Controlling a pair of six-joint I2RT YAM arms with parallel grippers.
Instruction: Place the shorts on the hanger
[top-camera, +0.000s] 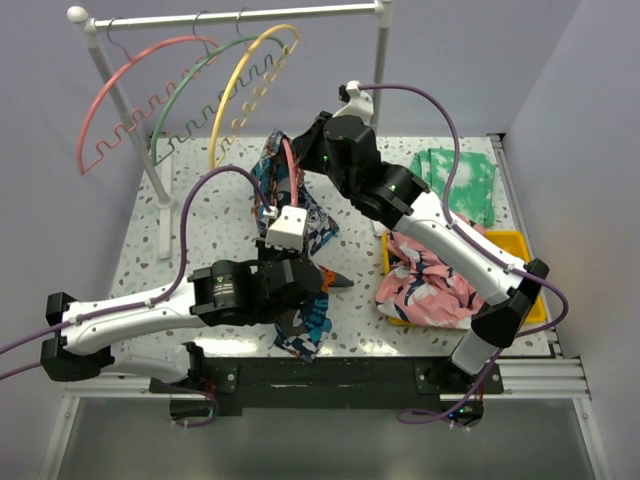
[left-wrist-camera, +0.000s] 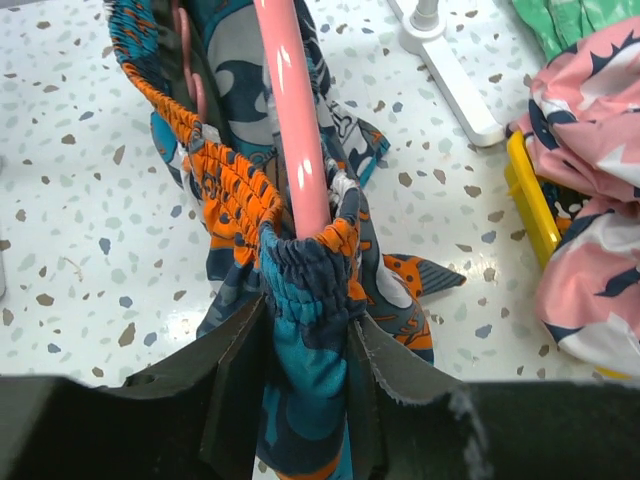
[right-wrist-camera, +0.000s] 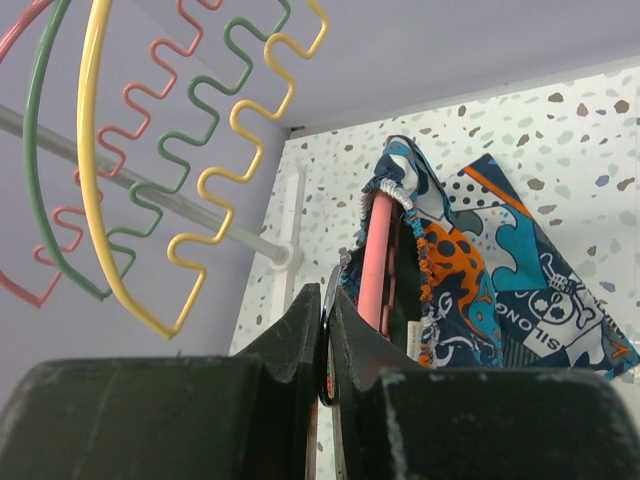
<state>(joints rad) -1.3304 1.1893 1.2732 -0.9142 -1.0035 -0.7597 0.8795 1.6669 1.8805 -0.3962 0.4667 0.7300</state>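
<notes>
- Nearest the lens in the left wrist view, the left gripper (left-wrist-camera: 305, 322) has its jaws clamped on a bunched fold of the shorts (left-wrist-camera: 235, 190), right at the gathered elastic waistband.
- The hanger (left-wrist-camera: 290, 120), coral pink, runs straight up from that pinched spot, and the waistband wraps around its arm.
- From above, the shorts sit mid-bench, stretched along the hanger from far to near. Their loose end hangs above the speckled bench (left-wrist-camera: 70, 200) close to the near edge.
- The right gripper (right-wrist-camera: 327, 300) reaches in from the right. Its jaws are together, pinching a thin dark wire loop that appears to be the hanger's hook.
- At the far left, a white rack (top-camera: 240, 17) carries three hangers: a second pink hanger (top-camera: 130, 75), a green hanger (top-camera: 185, 85) and a yellow hanger (top-camera: 240, 75).
- To the right, a yellow bin (top-camera: 520, 245) holds a pink floral garment (top-camera: 430, 280) that spills over its near-left side.
- Farther back on the right, a green-and-white cloth (top-camera: 465, 180) lies flat on the bench.
</notes>
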